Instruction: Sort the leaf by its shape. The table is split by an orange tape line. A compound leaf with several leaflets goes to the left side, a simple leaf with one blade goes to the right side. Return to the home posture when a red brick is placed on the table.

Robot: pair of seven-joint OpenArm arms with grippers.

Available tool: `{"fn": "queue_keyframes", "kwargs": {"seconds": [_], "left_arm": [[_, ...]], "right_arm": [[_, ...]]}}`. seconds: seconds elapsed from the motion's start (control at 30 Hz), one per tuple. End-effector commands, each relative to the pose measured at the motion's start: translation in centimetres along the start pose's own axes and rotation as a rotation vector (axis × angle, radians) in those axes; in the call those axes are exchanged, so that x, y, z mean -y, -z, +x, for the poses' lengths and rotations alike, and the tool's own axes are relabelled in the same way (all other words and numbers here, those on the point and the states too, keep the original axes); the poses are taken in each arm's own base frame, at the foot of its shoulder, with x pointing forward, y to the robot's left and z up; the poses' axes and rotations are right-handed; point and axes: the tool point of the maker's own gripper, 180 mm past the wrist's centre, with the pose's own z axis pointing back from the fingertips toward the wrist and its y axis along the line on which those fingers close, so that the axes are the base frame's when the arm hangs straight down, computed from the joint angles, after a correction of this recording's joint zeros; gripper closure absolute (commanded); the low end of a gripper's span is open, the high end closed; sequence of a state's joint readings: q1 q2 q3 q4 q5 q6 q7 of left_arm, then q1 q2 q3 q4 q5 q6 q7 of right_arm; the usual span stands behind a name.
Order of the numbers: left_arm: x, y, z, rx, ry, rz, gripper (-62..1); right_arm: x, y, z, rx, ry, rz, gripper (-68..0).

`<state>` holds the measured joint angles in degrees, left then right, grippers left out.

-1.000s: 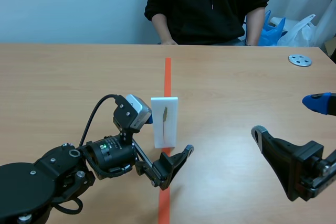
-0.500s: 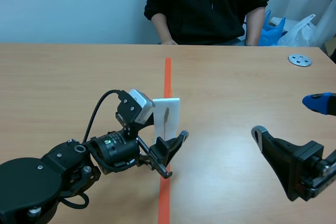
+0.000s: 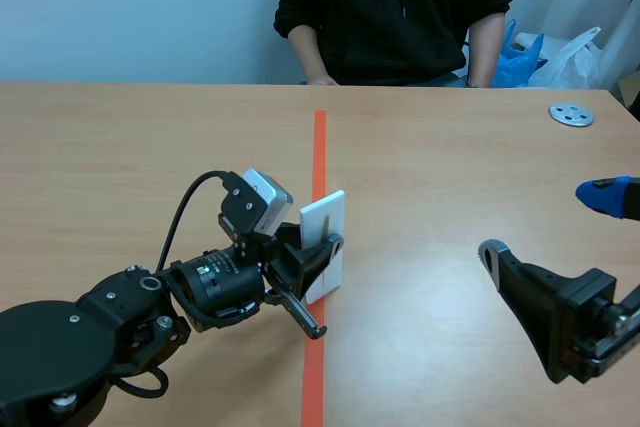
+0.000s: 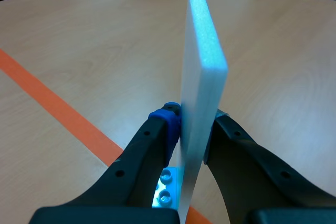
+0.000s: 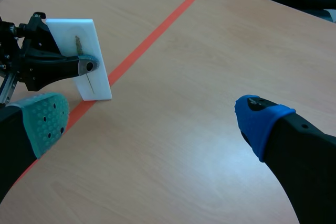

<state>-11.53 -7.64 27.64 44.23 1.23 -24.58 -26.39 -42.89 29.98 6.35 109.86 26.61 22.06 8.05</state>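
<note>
Light wooden table [image 3: 120, 147] runs from the robot to a person [image 3: 395, 7] in a black hooded top who sits at the far side. An orange tape line [image 3: 319, 147] divides the table in the middle. The left gripper [image 4: 195, 119] is pinching a white foam card [image 3: 325, 222] from both faces, with the blue pad [image 4: 167, 119] pressed on one side. The card is tilted and stands over the tape line, in the near middle of the table. I cannot tell if its lower edge touches the wood. On the card's face is fixed a leaf [image 5: 79, 44], dark and narrow, seemingly with one slim blade. The right gripper [image 5: 152, 121] is at the near right, well apart from the card, its fingers spread wide with nothing between them. A small metal disc [image 3: 571, 115] lies at the far right.
</note>
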Motion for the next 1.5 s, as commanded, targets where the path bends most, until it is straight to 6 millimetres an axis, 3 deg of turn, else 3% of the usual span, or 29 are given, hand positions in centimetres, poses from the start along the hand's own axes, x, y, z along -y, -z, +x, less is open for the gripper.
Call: {"fn": "queue_keyframes", "kwargs": {"seconds": [0.0,0.27,0.43,0.6,0.8,1.13,1.27,1.47], "left_arm": [[-0.1,0.5,2.2,0.068,0.003,-0.004,-4.0],[-0.5,1.5,7.3,0.163,0.045,0.013,-4.0],[-5.4,0.7,8.5,0.163,0.033,0.216,-4.0],[-11.7,-2.5,9.0,0.168,0.025,0.452,-4.0],[-17.3,-6.8,8.8,0.133,0.038,0.617,-4.0],[-23.6,-13.9,6.7,0.087,0.017,0.82,-4.0],[-24.9,-15.3,5.9,0.072,0.016,0.859,-4.0],[-25.1,-16.2,4.5,0.084,-0.023,0.89,-4.0]], "right_arm": [[0.3,0.0,1.0,0.032,-0.001,-0.008,-67.9],[0.3,0.0,1.0,0.032,-0.001,-0.008,-67.9],[0.3,0.0,1.0,0.032,0.0,-0.008,-67.9],[0.3,0.0,1.0,0.033,0.0,-0.008,-67.9],[0.3,0.0,1.0,0.032,0.0,-0.008,-67.9],[0.3,0.0,1.0,0.033,-0.001,-0.008,-67.9],[0.3,0.0,1.0,0.036,-0.001,-0.008,-67.9],[0.3,0.0,1.1,0.037,-0.001,-0.008,-67.9]]}}
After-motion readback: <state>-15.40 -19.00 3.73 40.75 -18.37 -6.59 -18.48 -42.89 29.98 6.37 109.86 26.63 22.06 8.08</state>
